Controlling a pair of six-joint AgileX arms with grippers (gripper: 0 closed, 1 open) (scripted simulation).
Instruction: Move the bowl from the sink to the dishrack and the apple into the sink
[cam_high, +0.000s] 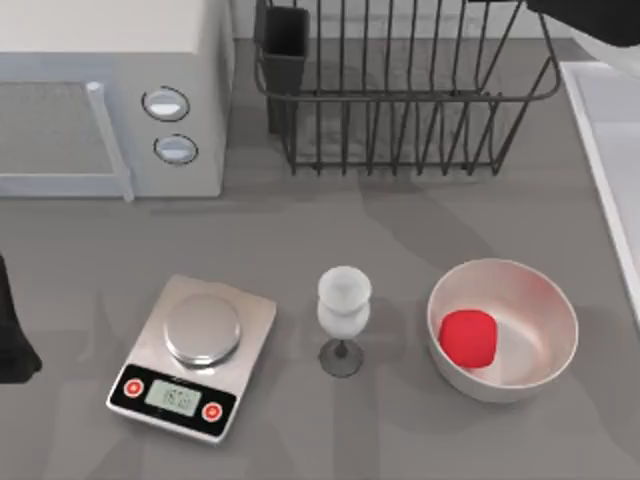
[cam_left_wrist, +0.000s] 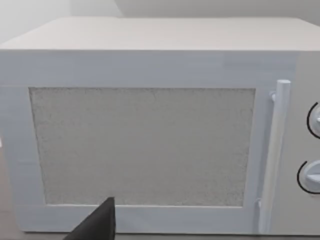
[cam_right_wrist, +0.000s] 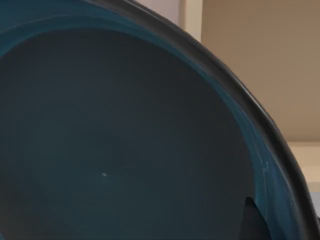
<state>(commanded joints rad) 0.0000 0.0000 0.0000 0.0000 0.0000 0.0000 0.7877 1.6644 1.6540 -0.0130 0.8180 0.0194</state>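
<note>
The teal-blue bowl (cam_right_wrist: 115, 140) is very close in the right wrist view, tilted up against a beige wall, with one dark fingertip (cam_right_wrist: 252, 222) lying on its inner wall near the rim. My right arm (cam_high: 590, 20) is at the top view's upper right, between the black wire dishrack (cam_high: 400, 100) and the pale sink (cam_high: 610, 130). The red apple (cam_high: 468, 338) lies inside a cream-white bowl (cam_high: 540, 285) at the front right. My left arm (cam_high: 12, 335) is parked at the left edge.
A white microwave (cam_high: 100, 90) fills the back left and faces the left wrist camera (cam_left_wrist: 150, 140). A kitchen scale (cam_high: 195, 355) and a frosted wine glass (cam_high: 343, 310) stand in the front middle. The rack's dark utensil cup (cam_high: 285, 45) is at its left corner.
</note>
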